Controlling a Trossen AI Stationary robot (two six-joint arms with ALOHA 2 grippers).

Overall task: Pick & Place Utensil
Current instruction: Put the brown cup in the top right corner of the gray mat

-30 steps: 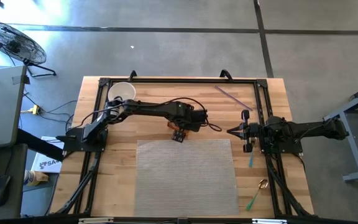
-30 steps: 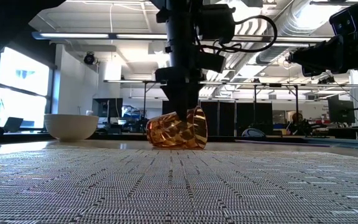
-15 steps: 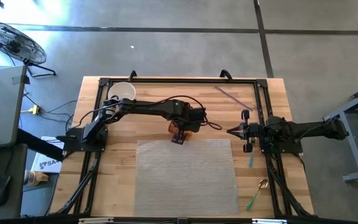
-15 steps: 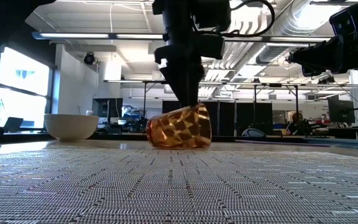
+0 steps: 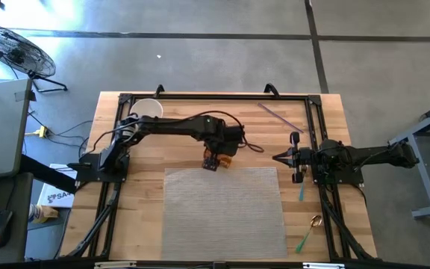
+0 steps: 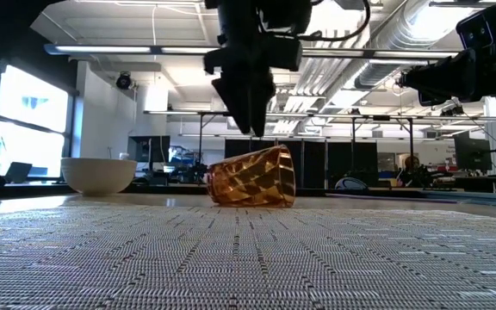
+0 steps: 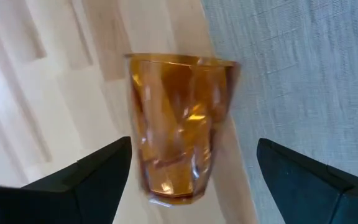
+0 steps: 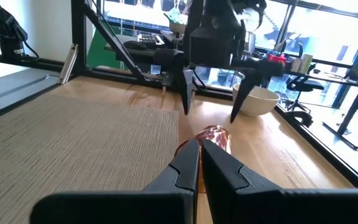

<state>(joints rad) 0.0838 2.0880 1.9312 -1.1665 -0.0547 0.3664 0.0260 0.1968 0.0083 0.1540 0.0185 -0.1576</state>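
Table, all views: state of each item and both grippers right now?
amber cup: on its side, on bare wood at the mat's far edge, not gripped
left gripper: open, above the cup, clear of it
right gripper: shut, empty, waiting at the right side
white bowl: upright
woven mat: flat
teal utensils: lying by the right edge

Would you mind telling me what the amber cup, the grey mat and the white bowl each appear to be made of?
Amber cup: clear tinted glass or hard plastic; the wood shows through it and its facets glint.
Grey mat: woven vinyl or fabric, matte; the low view shows a ribbed weave.
White bowl: probably ceramic or melamine; opaque, smooth, evenly white.
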